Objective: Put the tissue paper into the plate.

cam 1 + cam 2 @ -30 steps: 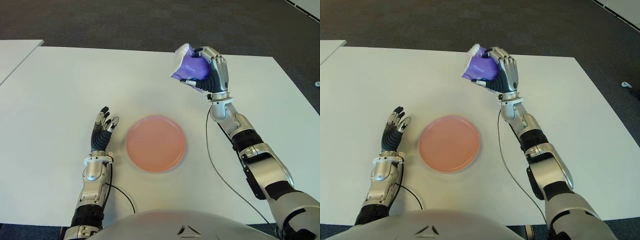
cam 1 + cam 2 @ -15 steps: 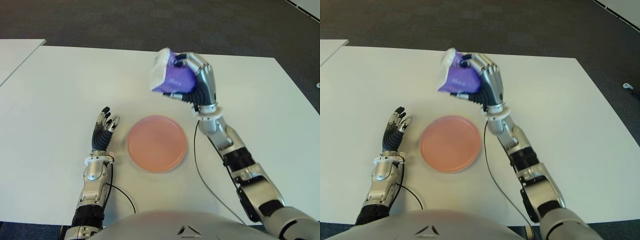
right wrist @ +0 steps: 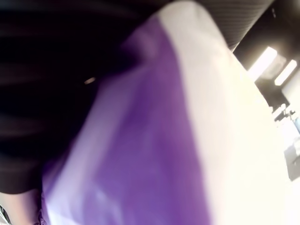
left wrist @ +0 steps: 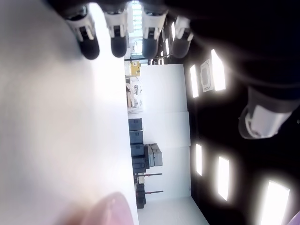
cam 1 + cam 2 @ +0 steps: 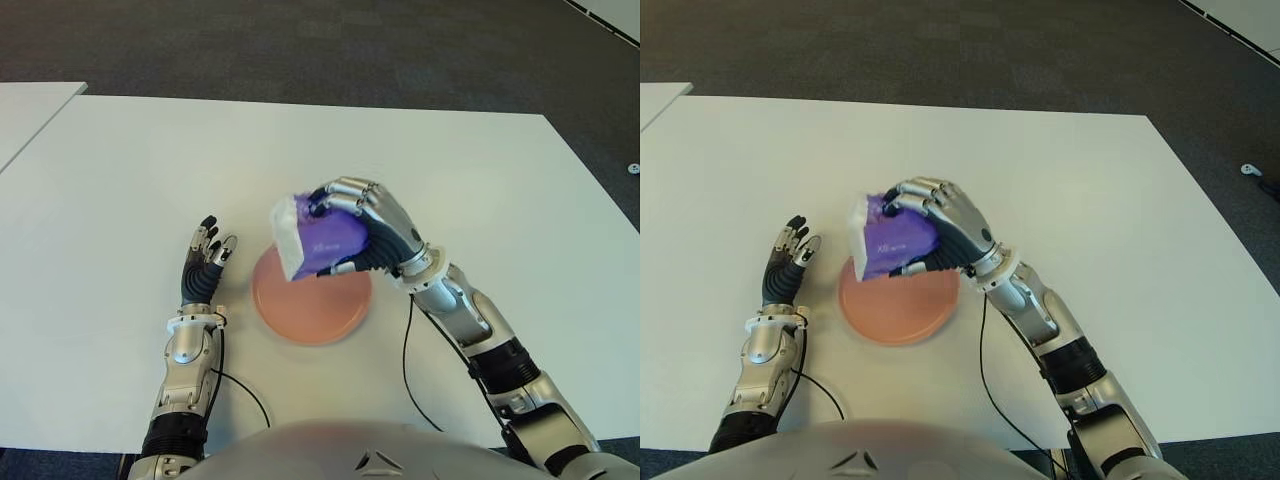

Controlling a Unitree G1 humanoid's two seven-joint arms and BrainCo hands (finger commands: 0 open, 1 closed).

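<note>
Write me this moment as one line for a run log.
right robot hand: holding tissue pack over pink plate | pack: not yet released | left robot hand: open, left of plate | table

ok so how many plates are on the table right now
1. The pink plate sits on the white table near the robot, partly covered by the tissue pack held over it in the right hand.

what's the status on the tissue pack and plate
Right hand shut on tissue pack, over the pink plate, not released. Left hand open, idle left of plate. Nothing in the way.
</note>
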